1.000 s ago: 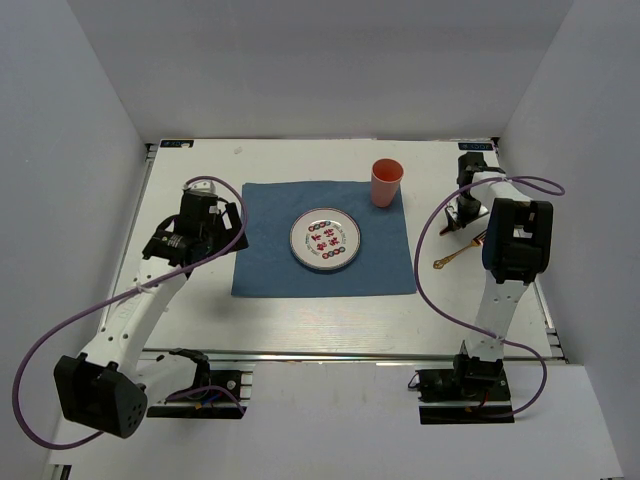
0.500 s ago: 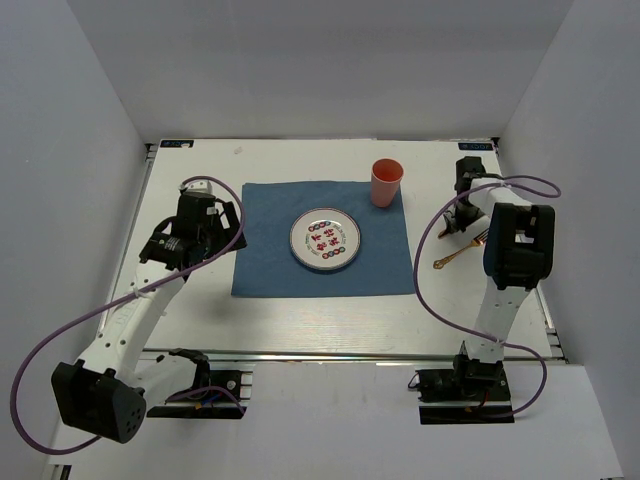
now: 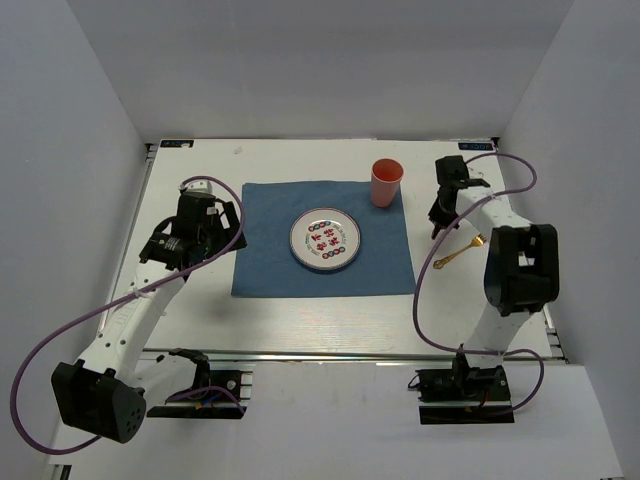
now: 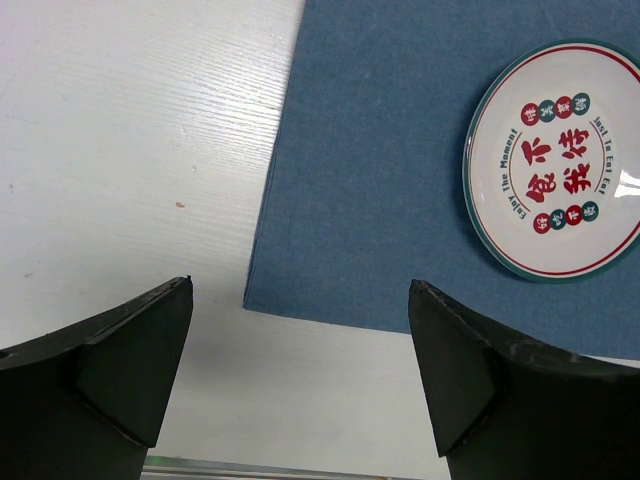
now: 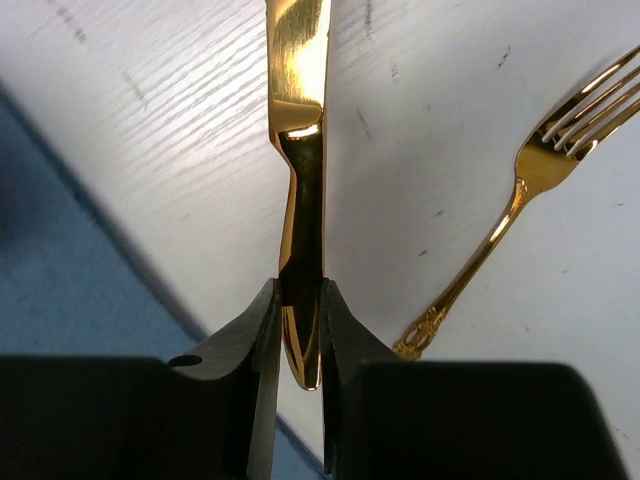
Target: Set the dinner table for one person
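Note:
On the white dinner table [image 3: 300, 320] lies a blue cloth [image 3: 270, 240] with a patterned plate [image 3: 325, 240] at its middle and an orange cup [image 3: 386, 182] at its far right corner. My right gripper [image 5: 298, 300] is shut on the handle of a gold knife [image 5: 298, 130], held above the table just right of the cloth's edge [image 5: 60, 260]; it shows in the top view [image 3: 440, 212]. A gold fork [image 5: 520, 200] lies on the table to its right [image 3: 458, 253]. My left gripper [image 4: 300, 340] is open and empty, over the cloth's near left corner [image 4: 262, 296].
Metal rails edge the table [image 3: 350, 354]. White walls enclose the back and both sides. The plate [image 4: 555, 160] shows at the upper right of the left wrist view.
My right gripper has moved up and a little left, carrying the knife away from the fork toward the cloth's right edge. The left arm has barely moved.

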